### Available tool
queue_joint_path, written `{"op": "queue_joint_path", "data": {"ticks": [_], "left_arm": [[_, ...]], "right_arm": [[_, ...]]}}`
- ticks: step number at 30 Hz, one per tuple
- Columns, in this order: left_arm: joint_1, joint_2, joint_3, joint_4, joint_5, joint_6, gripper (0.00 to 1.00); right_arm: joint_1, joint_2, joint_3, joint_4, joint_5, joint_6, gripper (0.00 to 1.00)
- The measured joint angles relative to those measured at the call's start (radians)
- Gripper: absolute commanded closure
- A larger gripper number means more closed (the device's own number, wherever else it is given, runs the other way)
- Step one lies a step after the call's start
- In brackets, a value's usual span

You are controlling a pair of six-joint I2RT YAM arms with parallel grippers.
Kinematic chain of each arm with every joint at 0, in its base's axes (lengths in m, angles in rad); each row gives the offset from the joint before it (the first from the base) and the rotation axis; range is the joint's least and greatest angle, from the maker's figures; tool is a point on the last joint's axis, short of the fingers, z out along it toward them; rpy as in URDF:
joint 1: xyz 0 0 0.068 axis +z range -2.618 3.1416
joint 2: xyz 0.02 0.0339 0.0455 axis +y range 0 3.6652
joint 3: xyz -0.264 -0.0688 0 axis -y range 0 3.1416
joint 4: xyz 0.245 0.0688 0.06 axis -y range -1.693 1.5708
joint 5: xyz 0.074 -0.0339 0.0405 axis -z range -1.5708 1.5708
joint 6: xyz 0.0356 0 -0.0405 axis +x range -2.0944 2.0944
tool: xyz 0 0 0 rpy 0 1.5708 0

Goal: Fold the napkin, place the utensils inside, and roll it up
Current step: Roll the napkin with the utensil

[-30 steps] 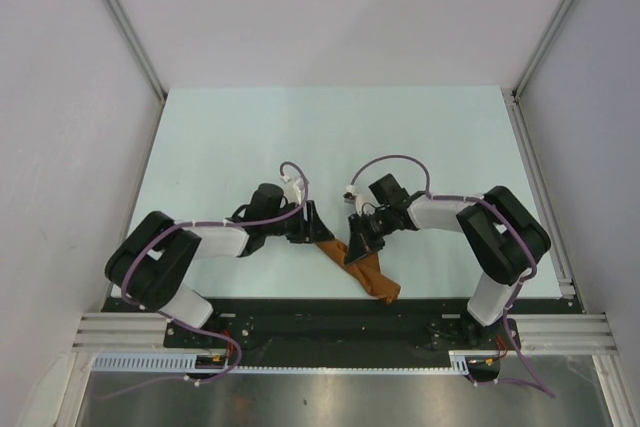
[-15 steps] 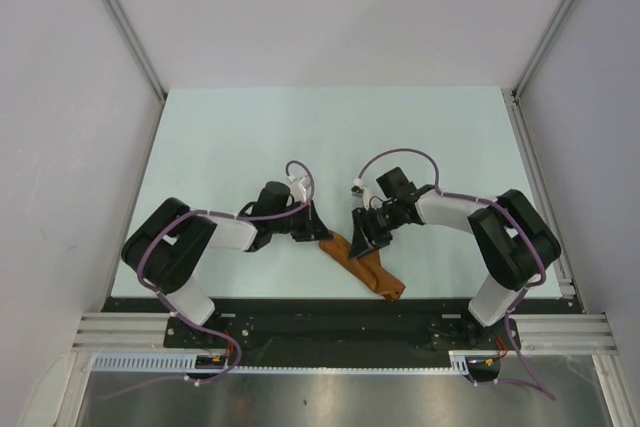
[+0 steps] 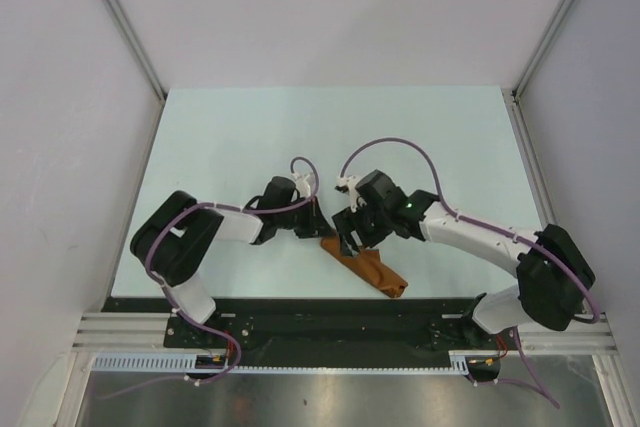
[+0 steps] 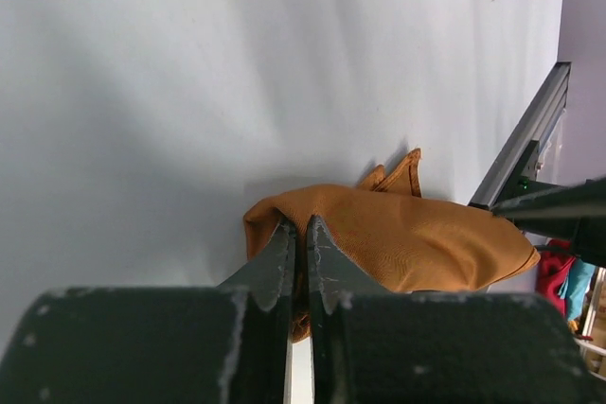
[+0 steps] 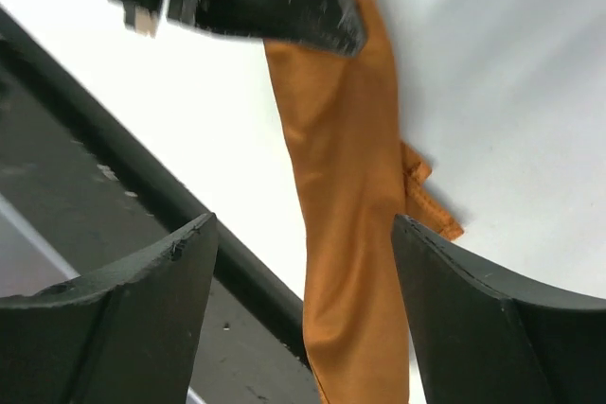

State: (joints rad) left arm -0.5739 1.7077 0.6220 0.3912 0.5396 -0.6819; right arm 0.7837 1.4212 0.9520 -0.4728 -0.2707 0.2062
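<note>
- The left jaws were pressed together, pinching one end of the napkin (image 4: 407,234). The right jaws stood spread wide and held nothing.
- The napkin lay on the bench (image 3: 250,137) as a long, narrow bundle. Its gripped end sat at the tips of the left jaws, and the rest stretched away from them toward the bench's near edge.
- Its long axis ran beneath the right jaws, lengthways through the gap between the two fingers (image 5: 142,300), which looked clear of the cloth.
- No fork showed, and whether one lay inside the bundle could not be told.
- The left arm (image 3: 225,227) had the end and the right arm (image 3: 480,239) hung nearest the free length. The next grip probably called for the right jaws to come straight down onto it.
</note>
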Motion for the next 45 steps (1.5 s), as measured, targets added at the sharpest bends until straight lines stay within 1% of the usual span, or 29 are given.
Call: {"op": "queue_joint_path", "data": {"ticks": [5,13,17,18,19,23,25,30,36,41,44,45], "left_arm": [[0.0,0.018,0.029,-0.023,0.004,0.0,1.0],[0.0,0.044,0.076,-0.062,0.013,0.001,1.0],[0.0,0.066,0.098,-0.067,0.014,0.001,1.0],[0.0,0.072,0.103,-0.068,0.015,0.001,1.0],[0.0,0.078,0.109,-0.069,0.016,0.001,1.0],[0.0,0.092,0.129,-0.087,0.019,0.001,0.99],[0.0,0.097,0.139,-0.097,0.019,0.001,0.97],[0.0,0.106,0.155,-0.106,0.021,0.001,0.86],[0.0,0.126,0.179,-0.11,0.022,0.0,0.84],[0.0,0.164,0.227,-0.122,0.022,0.0,0.82],[0.0,0.171,0.241,-0.133,0.021,0.0,0.76],[0.0,0.17,0.243,-0.138,0.019,0.0,0.68]], "right_arm": [[0.133,0.046,0.004,-0.05,0.179,0.011,0.21],[0.212,0.168,0.02,-0.089,0.328,0.035,0.21],[0.227,0.191,0.036,-0.105,0.387,0.058,0.2],[0.226,0.19,0.04,-0.109,0.399,0.064,0.11],[0.222,0.19,0.044,-0.109,0.405,0.071,0.09],[0.191,0.174,0.046,-0.109,0.399,0.089,0.08],[0.161,0.149,0.046,-0.108,0.377,0.095,0.08],[0.074,0.062,0.038,-0.079,0.307,0.106,0.07],[-0.034,-0.008,-0.007,-0.043,0.216,0.116,0.07],[-0.09,-0.024,-0.026,-0.024,0.171,0.119,0.07],[-0.105,-0.029,-0.035,-0.014,0.156,0.119,0.06],[-0.112,-0.032,-0.039,-0.014,0.15,0.12,0.06]]}}
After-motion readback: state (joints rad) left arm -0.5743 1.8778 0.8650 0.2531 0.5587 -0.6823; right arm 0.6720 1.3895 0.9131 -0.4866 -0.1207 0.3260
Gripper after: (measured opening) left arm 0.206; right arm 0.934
